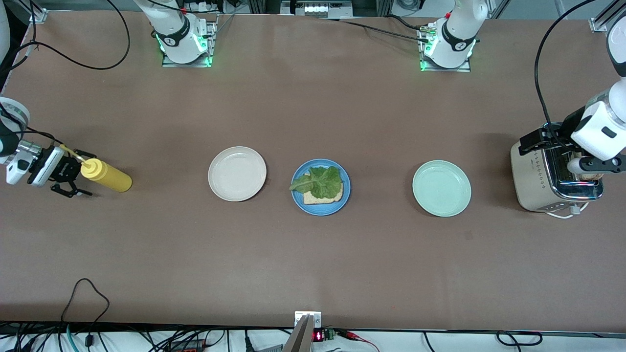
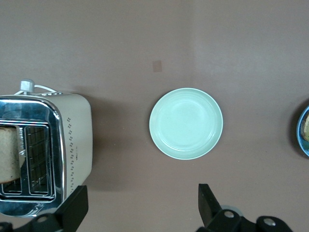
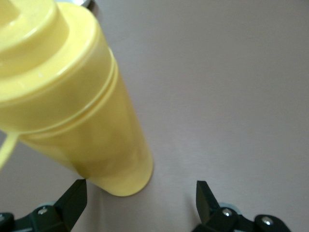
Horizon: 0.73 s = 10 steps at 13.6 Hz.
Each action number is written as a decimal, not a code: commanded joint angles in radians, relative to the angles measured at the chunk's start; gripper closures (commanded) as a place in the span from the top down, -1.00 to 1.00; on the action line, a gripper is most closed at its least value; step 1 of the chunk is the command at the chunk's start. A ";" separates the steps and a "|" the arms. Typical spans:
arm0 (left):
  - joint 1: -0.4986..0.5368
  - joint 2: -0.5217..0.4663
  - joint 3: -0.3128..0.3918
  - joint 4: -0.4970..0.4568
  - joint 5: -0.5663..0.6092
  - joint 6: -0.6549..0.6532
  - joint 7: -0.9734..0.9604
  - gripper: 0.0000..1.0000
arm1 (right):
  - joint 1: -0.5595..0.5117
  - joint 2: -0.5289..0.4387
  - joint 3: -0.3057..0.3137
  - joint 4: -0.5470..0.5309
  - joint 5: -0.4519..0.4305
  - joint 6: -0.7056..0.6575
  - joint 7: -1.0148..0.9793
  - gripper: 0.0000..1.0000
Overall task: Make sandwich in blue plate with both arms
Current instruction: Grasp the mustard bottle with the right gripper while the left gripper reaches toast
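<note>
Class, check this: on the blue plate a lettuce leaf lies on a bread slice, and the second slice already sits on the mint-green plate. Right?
Not quite. The mint-green plate holds nothing, as the left wrist view shows; the second slice stands in the toaster. The lettuce leaf does lie on bread on the blue plate.
</note>
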 commanded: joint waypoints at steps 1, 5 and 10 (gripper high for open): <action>-0.010 -0.006 -0.026 0.013 -0.015 -0.006 0.021 1.00 | -0.023 0.019 0.040 0.023 0.022 0.020 -0.031 1.00; -0.007 -0.014 -0.017 0.033 -0.001 -0.002 0.067 1.00 | -0.023 0.054 0.053 0.014 0.025 0.011 -0.031 1.00; -0.012 -0.011 -0.011 0.051 0.001 -0.005 0.068 1.00 | -0.019 0.074 0.067 -0.017 0.025 0.002 -0.053 1.00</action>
